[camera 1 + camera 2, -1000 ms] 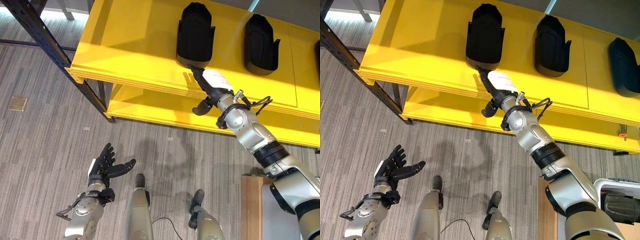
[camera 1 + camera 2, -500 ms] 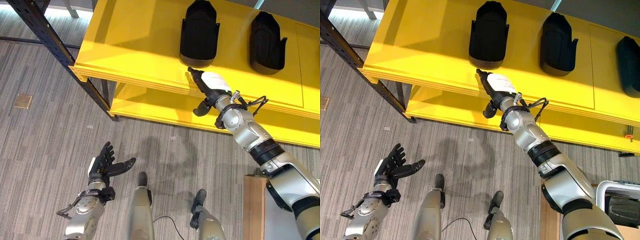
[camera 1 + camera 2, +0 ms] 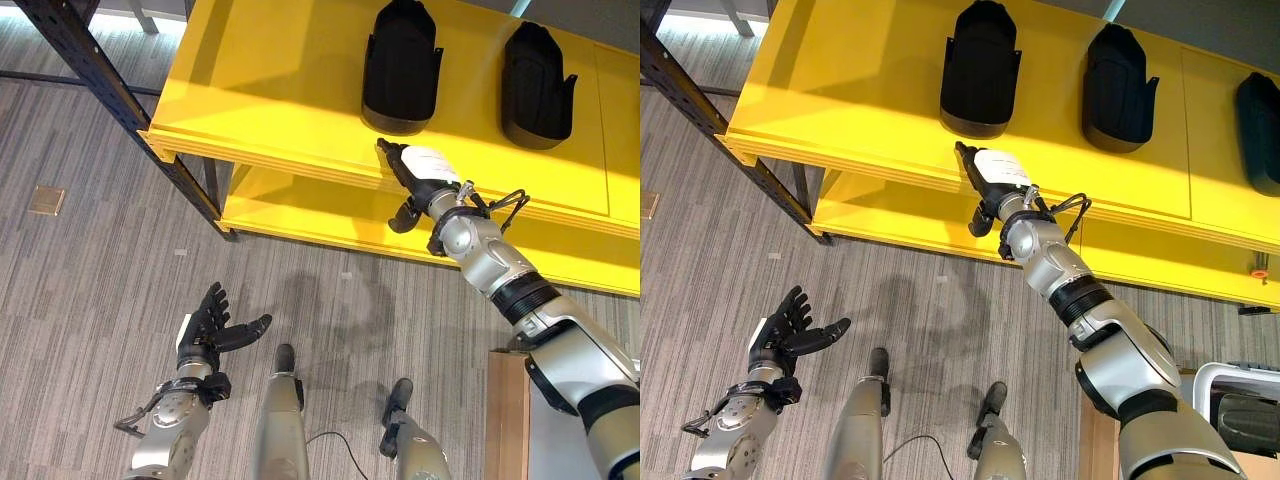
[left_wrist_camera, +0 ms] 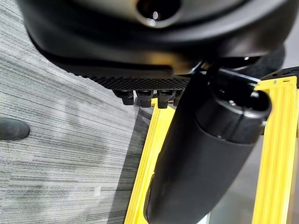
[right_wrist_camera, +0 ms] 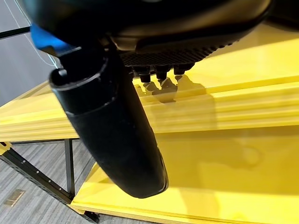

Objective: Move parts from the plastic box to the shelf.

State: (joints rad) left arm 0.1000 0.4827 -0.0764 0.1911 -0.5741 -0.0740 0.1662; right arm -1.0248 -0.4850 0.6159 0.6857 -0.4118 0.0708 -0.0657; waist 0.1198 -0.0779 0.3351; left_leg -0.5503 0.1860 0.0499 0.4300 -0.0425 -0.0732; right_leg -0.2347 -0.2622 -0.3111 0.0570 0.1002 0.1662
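Three black moulded parts lie on the top board of the yellow shelf (image 3: 270,90): one on the left (image 3: 402,65), one in the middle (image 3: 538,72), and one at the right (image 3: 1260,105). My right hand (image 3: 418,172) reaches to the shelf's front edge, just short of the left part's near end. It is open and empty, with its fingers (image 5: 159,74) straight over the yellow edge. My left hand (image 3: 208,332) hangs low over the floor, open and empty. The plastic box (image 3: 1202,378) stands at the lower right with a dark part (image 3: 1245,415) in it.
A lower yellow board (image 3: 300,215) runs under the top one. A dark steel post (image 3: 100,80) slants along the shelf's left end. A wooden surface (image 3: 505,410) borders the box at the lower right. Grey striped carpet (image 3: 90,280) spreads before the shelf.
My right hand's fingertips were at the left part's near end and now sit slightly off it at the shelf edge. The view has shifted a little. My left hand has not moved.
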